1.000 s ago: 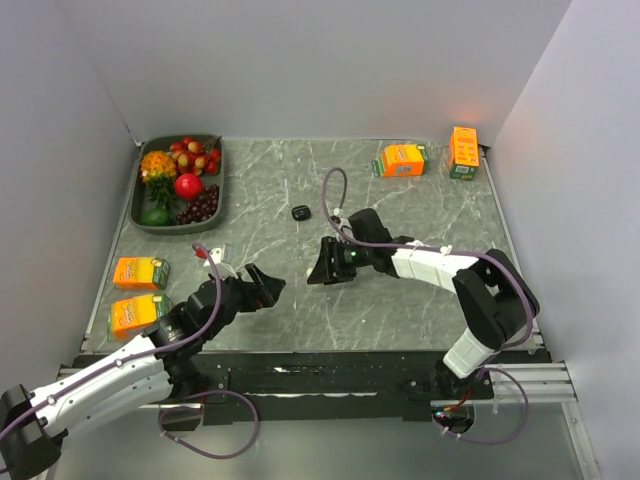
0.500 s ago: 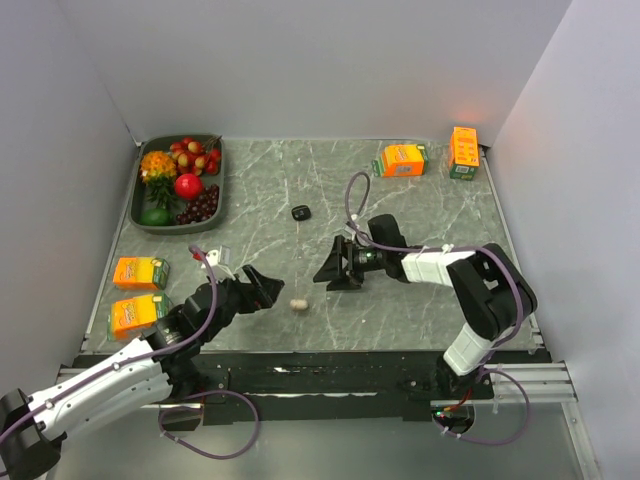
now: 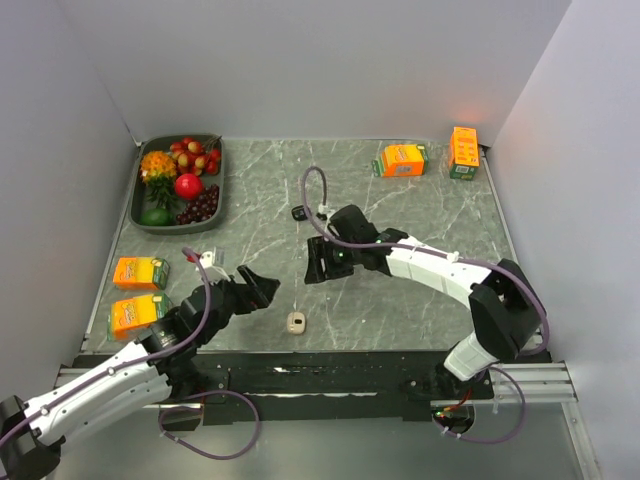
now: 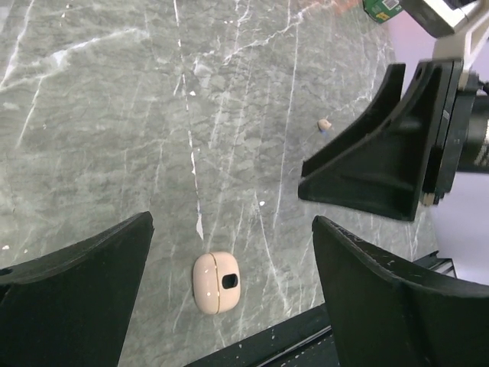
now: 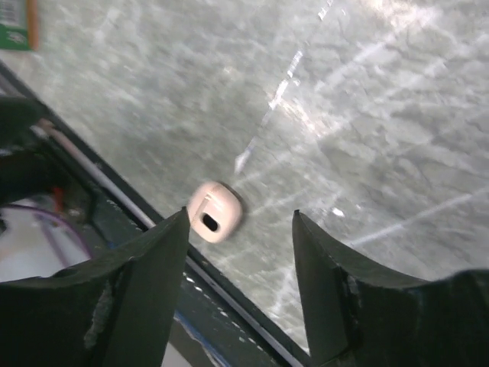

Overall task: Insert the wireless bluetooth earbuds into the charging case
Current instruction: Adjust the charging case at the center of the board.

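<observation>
A closed pale pink charging case [image 3: 295, 322] lies on the grey marble table near the front edge. It also shows in the left wrist view [image 4: 217, 281] and the right wrist view [image 5: 215, 212]. My left gripper [image 3: 262, 287] is open and empty just left of the case, whose image sits below the fingers [image 4: 233, 222]. My right gripper [image 3: 322, 268] is open and empty, hovering behind the case [image 5: 240, 218]. A tiny pale bud-like speck [image 4: 324, 123] lies on the table near the right gripper. A small black object [image 3: 300, 212] lies farther back. No other earbuds show.
A grey tray [image 3: 217, 190] of toy fruit stands at the back left. Two orange cartons [image 3: 140, 272] [image 3: 135, 313] lie at the left edge, and two more [image 3: 403, 160] [image 3: 463, 152] at the back right. The table's black front rail [image 4: 306, 336] runs just below the case.
The pink case was out of sight one second ago, then appeared on the table and now lies nearer the front edge. My right gripper swung right, then back left. My left gripper shifted slightly.
</observation>
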